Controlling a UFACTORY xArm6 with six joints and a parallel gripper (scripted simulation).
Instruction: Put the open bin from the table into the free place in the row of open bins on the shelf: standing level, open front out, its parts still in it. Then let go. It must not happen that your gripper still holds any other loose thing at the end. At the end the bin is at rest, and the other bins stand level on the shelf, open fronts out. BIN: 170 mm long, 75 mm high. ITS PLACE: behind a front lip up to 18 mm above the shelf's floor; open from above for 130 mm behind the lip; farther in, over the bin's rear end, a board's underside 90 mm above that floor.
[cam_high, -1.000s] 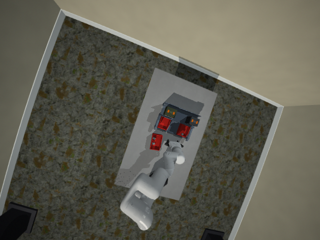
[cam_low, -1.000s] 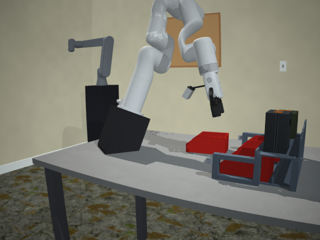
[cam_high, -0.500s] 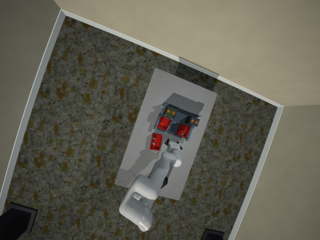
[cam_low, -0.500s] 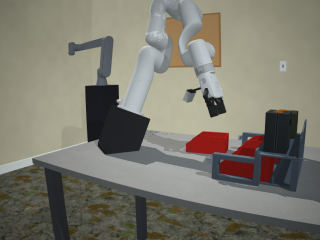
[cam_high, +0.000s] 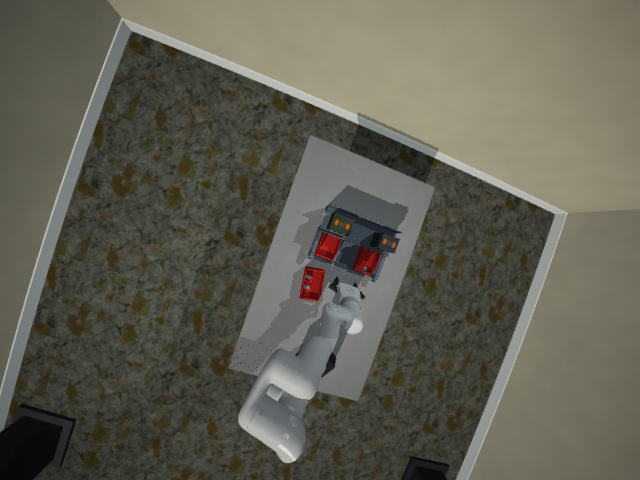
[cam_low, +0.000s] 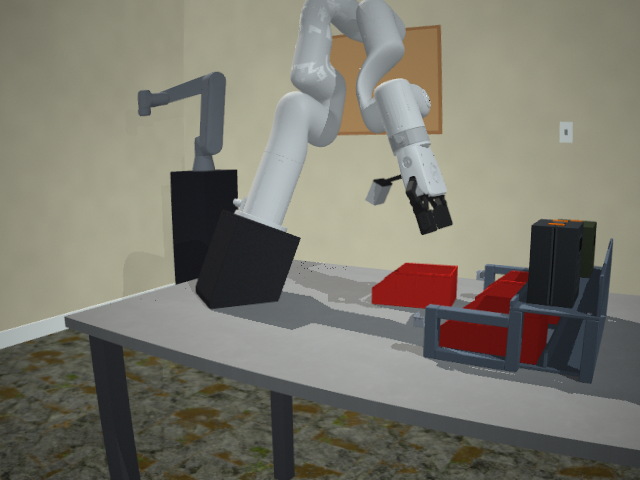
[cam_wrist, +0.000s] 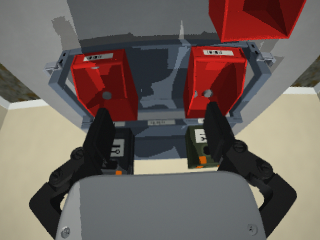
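Observation:
The loose red open bin (cam_high: 316, 289) (cam_low: 413, 288) (cam_wrist: 257, 17) stands level on the table, its low front toward the arm's side; small grey parts show inside it in the top view. The blue-grey shelf (cam_high: 338, 262) (cam_low: 467, 316) (cam_wrist: 155, 75) has a free place between two seated red bins, left (cam_high: 328, 245) (cam_wrist: 217, 82) and right (cam_high: 367, 258) (cam_wrist: 127, 90) in the top view. Both seem level. My gripper (cam_high: 346, 285) (cam_low: 435, 226) (cam_wrist: 157, 116) is open and empty, tilted, high above the table, beside the loose bin and short of the shelf.
A tall dark case (cam_high: 388, 242) (cam_low: 553, 263) (cam_wrist: 120, 145) and an olive case (cam_high: 341, 224) (cam_low: 589, 248) (cam_wrist: 195, 150) stand at the shelf's rear, behind the seated bins. Shelf side rails and a raised back panel (cam_low: 602, 289) border the row.

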